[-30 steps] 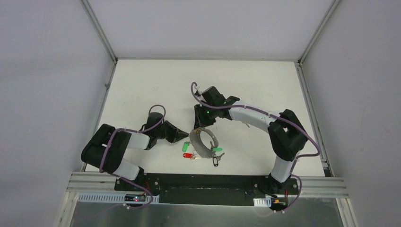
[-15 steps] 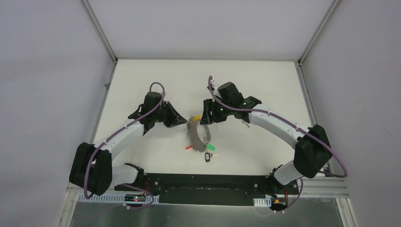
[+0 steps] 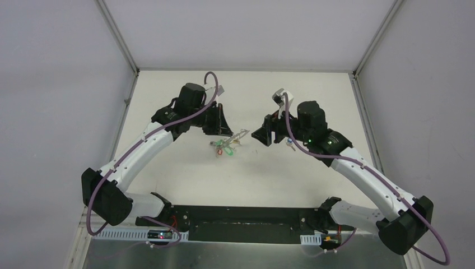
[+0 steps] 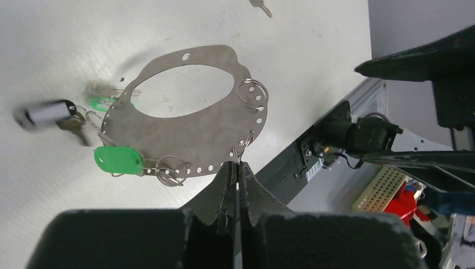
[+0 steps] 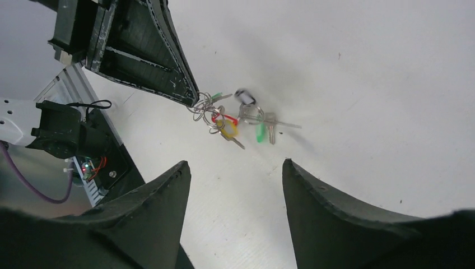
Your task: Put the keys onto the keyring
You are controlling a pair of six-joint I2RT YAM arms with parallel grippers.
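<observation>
The keyring, a flat silvery loop with small holes along its rim, hangs in the air with my left gripper shut on its rim. From above, the keyring shows edge-on beside the left gripper. Several keys hang from it on small split rings, among them a green tag and a blurred black-tagged key. In the right wrist view the keys dangle below the left fingertips, with yellow, red and green tags. My right gripper is open and empty, a short way right of the bunch.
One loose key lies on the white table beyond the ring. The black base rail runs along the near edge. Grey walls close in the table on the left, right and far sides.
The left gripper closed on the keyring and carried it up and toward the far side. The right gripper let go, opened wider and drew back to the right.
</observation>
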